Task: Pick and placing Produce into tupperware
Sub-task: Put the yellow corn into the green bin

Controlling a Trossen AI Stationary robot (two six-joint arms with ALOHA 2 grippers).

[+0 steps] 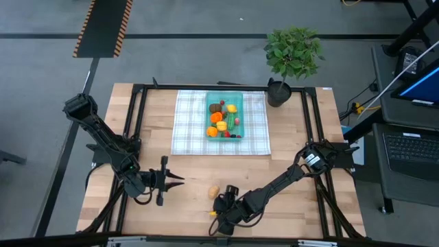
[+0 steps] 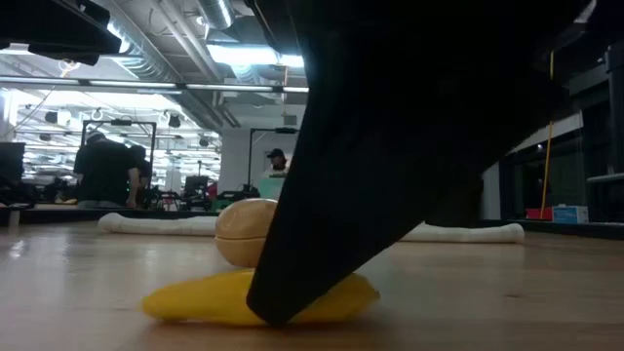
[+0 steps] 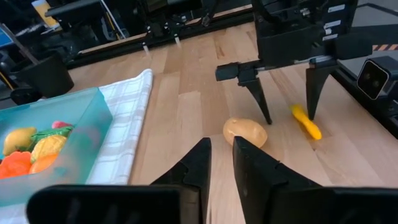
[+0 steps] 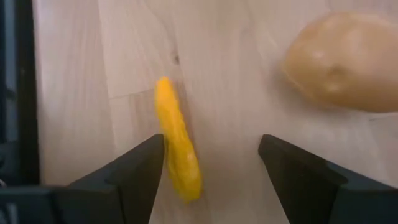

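Note:
The teal tupperware [image 1: 224, 95] stands on a checked cloth [image 1: 188, 123] at the table's far middle and holds several produce pieces [image 1: 219, 118]. Near the front edge, a tan potato [image 1: 214, 190] and a long yellow produce piece [image 4: 177, 146] lie flat on the bare wood. My right gripper [image 4: 211, 168] points steeply down over the yellow piece, open. The piece lies between the fingers, close to one fingertip [image 4: 140, 171], and the potato [image 4: 345, 62] sits just beyond. My left gripper [image 3: 222, 146] hovers left of the potato [image 3: 245, 132], its fingers a narrow gap apart with nothing between them. My right gripper comes at the yellow piece [image 3: 306, 121] from above, its fingers across the piece's length. One fingertip [image 2: 278, 307] stands right at the piece's side; I cannot tell whether it touches. The piece lies flat on the table.
A potted plant [image 1: 293, 55] stands at the table's far right corner. Black frame rails [image 1: 137, 123] run along the table's sides. Bare wood lies between the cloth and the front edge. People show in the room beyond.

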